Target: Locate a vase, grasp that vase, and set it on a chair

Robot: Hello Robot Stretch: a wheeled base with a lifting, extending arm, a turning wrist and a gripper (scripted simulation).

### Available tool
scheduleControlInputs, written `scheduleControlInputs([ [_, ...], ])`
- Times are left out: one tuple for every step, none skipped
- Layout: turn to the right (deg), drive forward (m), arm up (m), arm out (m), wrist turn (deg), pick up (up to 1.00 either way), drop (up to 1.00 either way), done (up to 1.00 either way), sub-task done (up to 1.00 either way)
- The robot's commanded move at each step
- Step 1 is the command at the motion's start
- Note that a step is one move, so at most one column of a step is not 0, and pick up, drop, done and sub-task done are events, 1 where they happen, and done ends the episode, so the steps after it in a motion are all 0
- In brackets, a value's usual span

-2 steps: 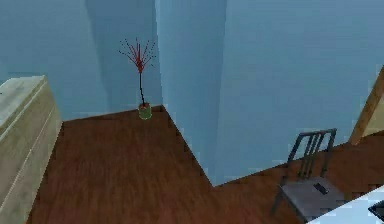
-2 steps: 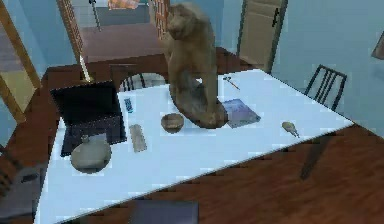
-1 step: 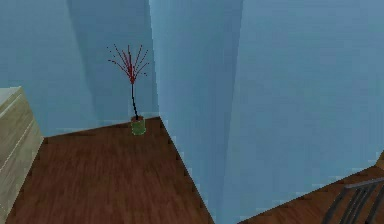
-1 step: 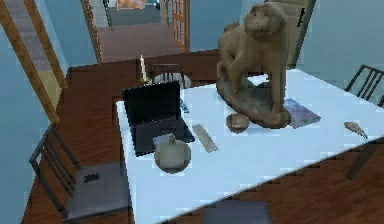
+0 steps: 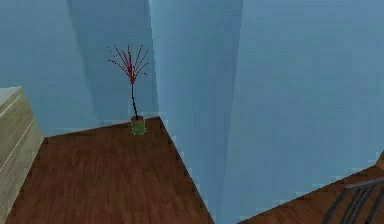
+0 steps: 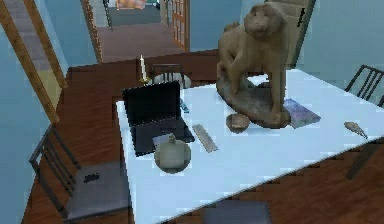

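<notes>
Counter (image 6: pixel 260 150): tan rounded vase (image 6: pixel 172 154) touching laptop (image 6: pixel 155 105); large animal statue (image 6: pixel 255 60) near. Dark chair (image 6: pixel 85 180) at the counter's end. Pincer state: cannot tell.

Blue-walled dining room with a dark wood floor
A long white table (image 6: pixel 250 150) stands on reddish-brown floorboards (image 6: pixel 90 105). A dark chair (image 6: pixel 85 180) sits just beside the table's left end, a second chair (image 6: pixel 168 72) is just beyond its far left corner, and a third chair (image 6: pixel 365 78) is past its far right corner. Well beyond the table, a wood-framed doorway (image 6: pixel 135 30) opens onto another room. A pale blue wall (image 6: pixel 18 150) runs left of the table. In the forward view, blue walls (image 5: pixel 300 90) form a jutting corner over a plank floor (image 5: pixel 100 175), with a light wooden dresser (image 5: pixel 14 140) at the picture's left edge
</notes>
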Motion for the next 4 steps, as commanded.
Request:
scheduleControlInputs([
  [0.0, 0.0, 0.28, 0.0, 0.0, 0.0, 0.0, 0.0, 0.0],
  [0.0, 0.0, 0.0, 0.32, 0.0, 0.0, 0.0, 0.0, 0.0],
  [0.0, 0.0, 0.0, 0.0, 45.0, 0.0, 0.0, 0.0, 0.0],
  [0.0, 0.0, 0.0, 0.0, 45.0, 0.0, 0.0, 0.0, 0.0],
])
